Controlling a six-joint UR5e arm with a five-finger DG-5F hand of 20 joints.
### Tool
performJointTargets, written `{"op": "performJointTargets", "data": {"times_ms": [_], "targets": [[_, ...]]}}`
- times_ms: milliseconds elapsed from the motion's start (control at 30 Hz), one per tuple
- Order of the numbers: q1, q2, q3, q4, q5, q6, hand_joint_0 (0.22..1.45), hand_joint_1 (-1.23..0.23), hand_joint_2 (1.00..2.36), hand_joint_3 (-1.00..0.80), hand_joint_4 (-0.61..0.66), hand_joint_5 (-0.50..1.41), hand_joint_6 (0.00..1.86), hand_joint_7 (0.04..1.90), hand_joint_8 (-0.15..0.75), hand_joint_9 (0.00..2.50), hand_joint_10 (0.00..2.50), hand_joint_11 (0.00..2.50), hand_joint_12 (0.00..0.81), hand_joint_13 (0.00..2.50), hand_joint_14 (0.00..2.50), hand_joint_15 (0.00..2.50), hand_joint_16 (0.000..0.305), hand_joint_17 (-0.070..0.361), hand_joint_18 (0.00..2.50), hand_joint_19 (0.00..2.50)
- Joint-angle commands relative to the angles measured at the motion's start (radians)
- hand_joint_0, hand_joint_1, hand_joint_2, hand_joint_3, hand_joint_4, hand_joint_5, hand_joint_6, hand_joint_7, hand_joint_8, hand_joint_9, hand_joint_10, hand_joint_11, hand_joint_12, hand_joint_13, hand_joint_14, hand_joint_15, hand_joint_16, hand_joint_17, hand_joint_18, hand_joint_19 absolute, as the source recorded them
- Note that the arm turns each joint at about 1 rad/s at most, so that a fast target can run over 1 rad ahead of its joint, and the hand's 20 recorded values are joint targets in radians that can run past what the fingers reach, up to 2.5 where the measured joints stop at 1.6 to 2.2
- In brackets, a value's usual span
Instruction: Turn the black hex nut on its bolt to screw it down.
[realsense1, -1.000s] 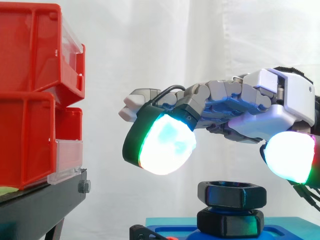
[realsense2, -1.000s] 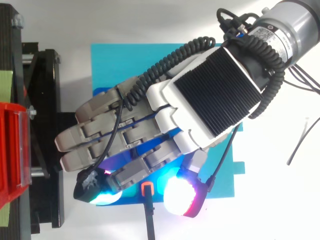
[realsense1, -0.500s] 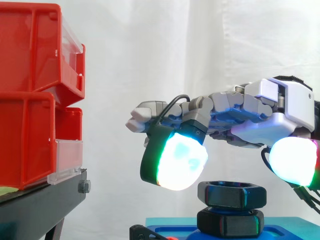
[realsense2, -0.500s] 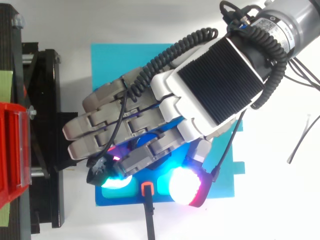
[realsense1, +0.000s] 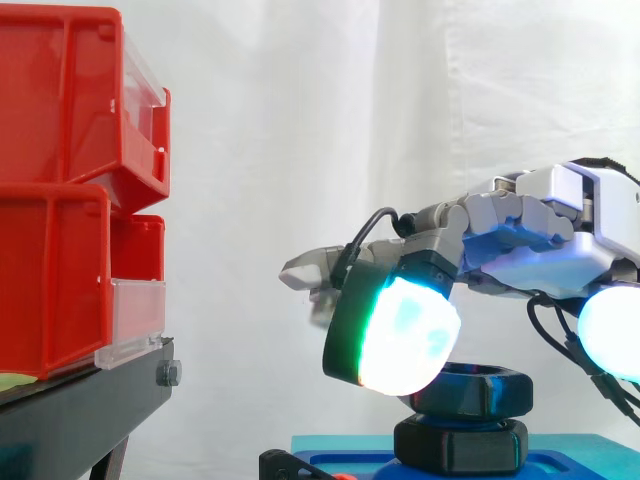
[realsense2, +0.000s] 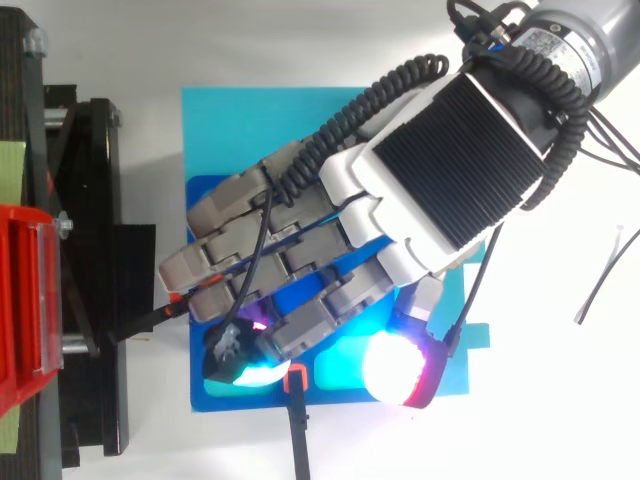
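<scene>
Black hex nut (realsense1: 478, 392) sits at about 7 o'clock below the robot hand (realsense1: 545, 265), which hangs loosely spread and apparently grips nothing, the nut's turning axis upright.

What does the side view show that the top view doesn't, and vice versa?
Side view: the black hex nut above a second black hex piece, just below the hand, and the red bins stacked in tiers. Top view: the blue plate's outline on a cyan sheet. Both: the hand, red bins, blue plate and black stand.
</scene>
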Motion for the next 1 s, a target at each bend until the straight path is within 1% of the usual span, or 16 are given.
{"op": "performJointTargets", "data": {"times_ms": [0, 100, 133, 300, 367, 467, 533, 700, 733, 833, 867, 967], "targets": [[0.001, 0.002, 0.005, 0.000, -0.001, 0.000, 0.51, -0.39, 1.00, -0.50, 0.06, -0.14, 0.50, 0.81, 0.298, 0.65, 0.00, 0.00, 0.319, 0.36, 0.00, 0.00, 0.056, 0.126, 0.26, 0.43], [-0.001, 0.002, 0.020, -0.002, -0.003, 0.000, 0.51, -0.39, 1.00, -0.50, 0.05, -0.15, 0.50, 0.79, 0.301, 0.73, 0.00, 0.03, 0.317, 0.38, 0.00, 0.02, 0.056, 0.126, 0.27, 0.43], [-0.002, 0.002, 0.026, -0.008, -0.006, 0.000, 0.51, -0.39, 1.00, -0.50, 0.05, -0.15, 0.50, 0.78, 0.302, 0.73, 0.00, 0.08, 0.318, 0.39, 0.00, 0.03, 0.056, 0.126, 0.28, 0.43], [-0.005, 0.000, 0.046, -0.034, -0.018, 0.000, 0.51, -0.39, 1.00, -0.50, 0.07, -0.15, 0.50, 0.77, 0.301, 0.72, 0.00, 0.13, 0.321, 0.39, 0.00, 0.03, 0.056, 0.127, 0.28, 0.44], [-0.005, 0.000, 0.048, -0.043, -0.019, 0.000, 0.51, -0.39, 1.00, -0.50, 0.07, -0.15, 0.50, 0.77, 0.299, 0.71, 0.01, 0.12, 0.321, 0.39, 0.00, 0.04, 0.056, 0.127, 0.29, 0.44], [-0.011, 0.000, 0.048, -0.046, -0.019, 0.002, 0.51, -0.39, 1.00, -0.50, 0.12, -0.14, 0.50, 0.81, 0.305, 0.69, 0.00, 0.15, 0.323, 0.39, 0.00, 0.05, 0.056, 0.127, 0.29, 0.45], [-0.011, 0.000, 0.046, -0.050, -0.019, 0.000, 0.50, -0.38, 1.00, -0.50, 0.16, -0.12, 0.50, 0.83, 0.309, 0.66, 0.00, 0.15, 0.329, 0.38, 0.00, 0.05, 0.056, 0.127, 0.29, 0.44], [-0.014, 0.000, 0.045, -0.050, -0.019, 0.000, 0.50, -0.38, 1.00, -0.50, 0.17, -0.12, 0.50, 0.83, 0.312, 0.64, 0.00, 0.17, 0.331, 0.37, 0.00, 0.05, 0.057, 0.128, 0.29, 0.44], [-0.016, 0.000, 0.022, -0.033, -0.016, 0.000, 0.50, -0.38, 1.00, -0.50, 0.17, -0.12, 0.50, 0.83, 0.307, 0.64, 0.00, 0.17, 0.332, 0.37, 0.00, 0.05, 0.057, 0.128, 0.29, 0.45], [-0.014, -0.002, 0.000, 0.016, -0.015, 0.002, 0.51, -0.38, 1.00, -0.50, 0.17, -0.11, 0.50, 0.83, 0.309, 0.64, 0.00, 0.17, 0.331, 0.37, 0.00, 0.05, 0.057, 0.128, 0.29, 0.45], [-0.011, -0.002, -0.012, 0.046, -0.015, 0.005, 0.51, -0.38, 1.00, -0.50, 0.17, -0.12, 0.50, 0.83, 0.309, 0.64, 0.00, 0.16, 0.331, 0.37, 0.00, 0.05, 0.057, 0.128, 0.29, 0.45], [-0.008, -0.002, -0.018, 0.076, -0.013, 0.012, 0.51, -0.38, 1.00, -0.50, 0.17, -0.11, 0.50, 0.83, 0.305, 0.63, 0.00, 0.16, 0.331, 0.36, 0.00, 0.05, 0.057, 0.127, 0.29, 0.45]]}}
